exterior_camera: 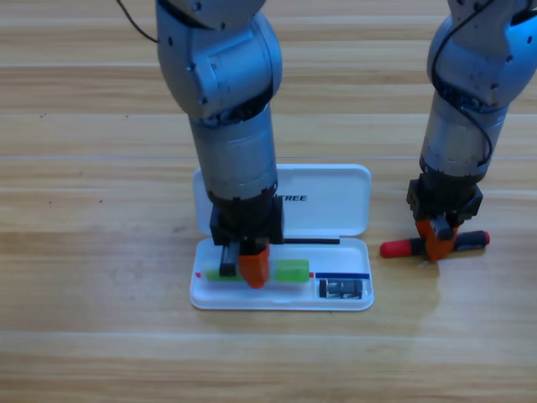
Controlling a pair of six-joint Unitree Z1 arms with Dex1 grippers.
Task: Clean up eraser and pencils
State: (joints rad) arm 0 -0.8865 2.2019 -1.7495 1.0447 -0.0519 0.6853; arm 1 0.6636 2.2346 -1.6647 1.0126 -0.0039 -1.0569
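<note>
The open white case [336,201] lies at the table's middle, lid up and tray toward me. The green-and-white pencil [293,269] is held just above the tray. My left gripper [243,267] points straight down onto its middle and hides part of it. The black eraser [342,290] sits in the tray's right end, apart from the gripper. The red-and-black pencil [394,248] lies on the wood just right of the case. My right gripper [437,242] points down on its middle, so only the red end and the black end show on either side.
The left arm's thick grey body [231,126] rises over the case lid and hides its left part. The right arm [466,109] stands upright at the right. A black cable [134,23] hangs at the top left.
</note>
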